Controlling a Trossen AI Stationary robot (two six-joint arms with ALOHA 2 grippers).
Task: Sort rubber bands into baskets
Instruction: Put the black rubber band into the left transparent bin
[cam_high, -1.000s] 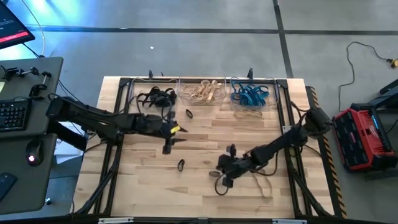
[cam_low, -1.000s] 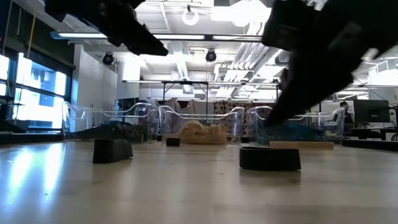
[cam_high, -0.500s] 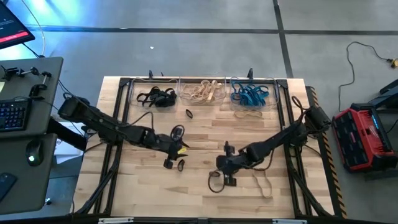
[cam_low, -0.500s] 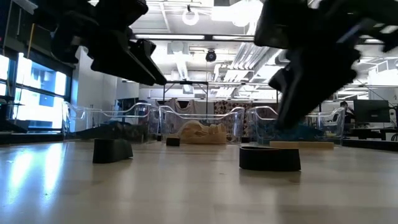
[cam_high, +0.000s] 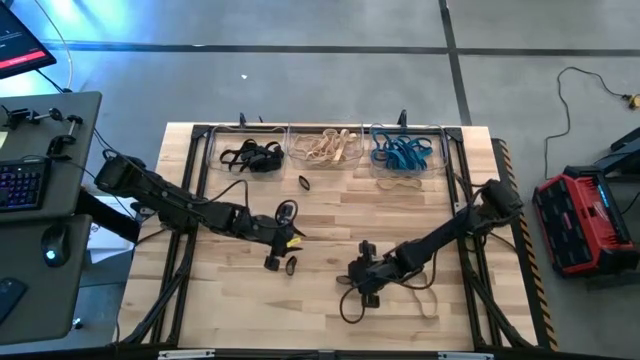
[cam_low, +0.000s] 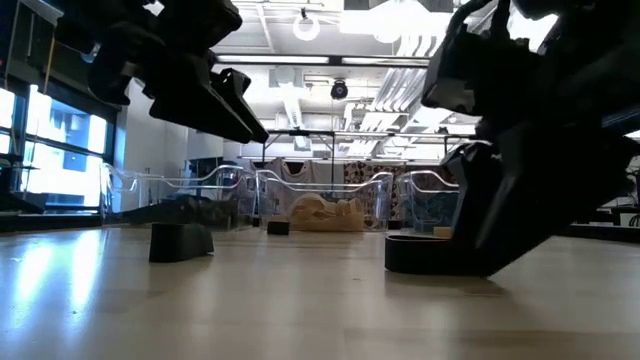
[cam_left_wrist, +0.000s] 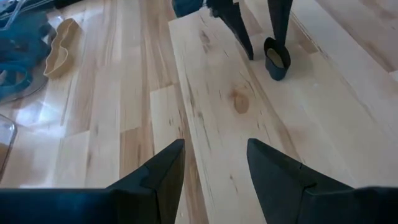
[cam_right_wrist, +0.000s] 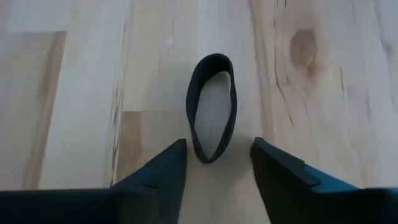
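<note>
Open counter (cam_high: 330, 215): bare wood between both arms, you can pass.
In the way: small black band (cam_high: 304, 183) before the baskets (cam_high: 330, 148).
</note>
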